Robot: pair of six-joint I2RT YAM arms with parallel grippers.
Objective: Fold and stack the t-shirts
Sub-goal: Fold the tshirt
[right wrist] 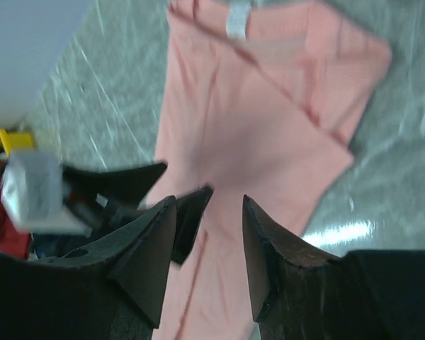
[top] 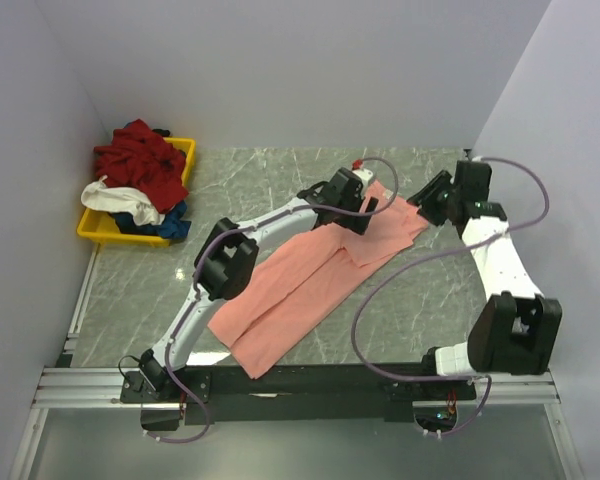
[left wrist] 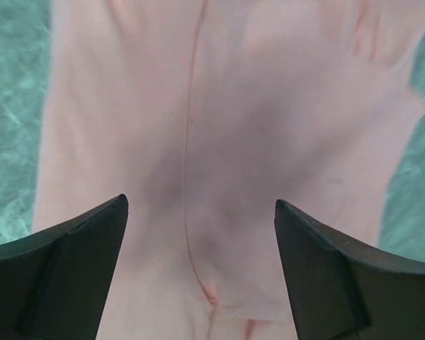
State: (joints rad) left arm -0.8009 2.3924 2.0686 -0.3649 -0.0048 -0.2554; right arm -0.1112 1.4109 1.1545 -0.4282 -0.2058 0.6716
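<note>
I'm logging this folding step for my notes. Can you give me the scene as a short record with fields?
on table: salmon-pink t-shirt, partly folded, lying diagonally
left hand: open above the pink cloth, holding nothing
right hand: open above the shirt, holding nothing
waiting: red, white and blue shirts heaped in yellow tray, far left
</note>
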